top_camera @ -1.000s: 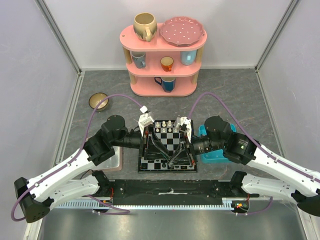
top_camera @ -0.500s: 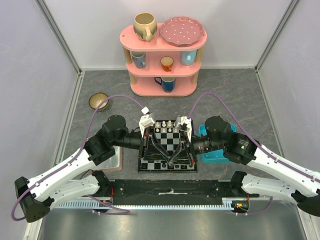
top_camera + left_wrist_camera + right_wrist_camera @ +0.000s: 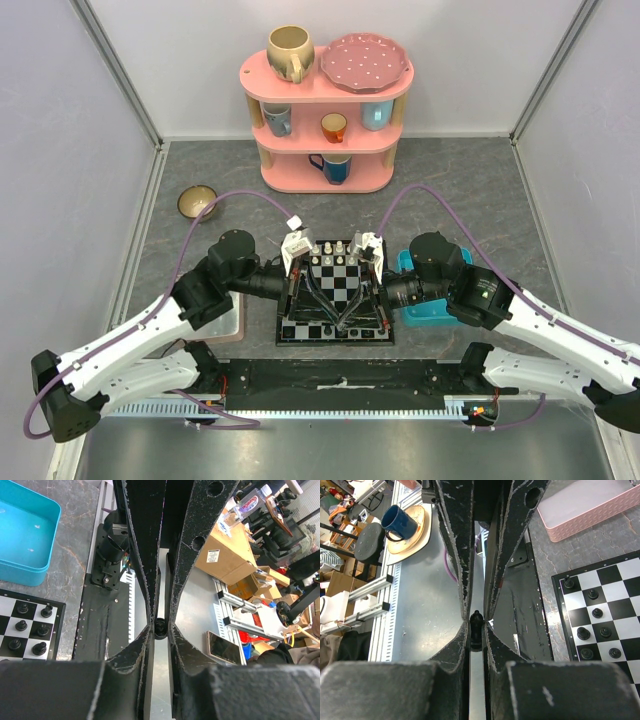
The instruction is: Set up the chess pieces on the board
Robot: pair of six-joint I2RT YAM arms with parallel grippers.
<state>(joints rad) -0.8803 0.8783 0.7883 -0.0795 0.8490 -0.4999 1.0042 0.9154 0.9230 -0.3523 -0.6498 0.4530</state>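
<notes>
The checkered board (image 3: pixel 336 290) lies at the table's near middle, between both arms. Cream-white pieces (image 3: pixel 337 251) stand along its far edge and several black pieces (image 3: pixel 31 629) (image 3: pixel 597 625) along its near rows. My left gripper (image 3: pixel 160 628) is shut on a small black chess piece (image 3: pixel 160 627), held over the board's near part. My right gripper (image 3: pixel 476 628) is shut on the same black chess piece (image 3: pixel 476 625). In the top view both grippers (image 3: pixel 345 322) meet fingertip to fingertip above the board's near rows.
A blue tray (image 3: pixel 420 290) sits right of the board, a pink-rimmed grey tray (image 3: pixel 232 312) left of it. A pink shelf (image 3: pixel 325 110) with mugs and a plate stands at the back. A small bowl (image 3: pixel 197 202) lies far left.
The left arm has shifted slightly to the right. The right arm has not visibly moved. Both grippers are on one piece.
</notes>
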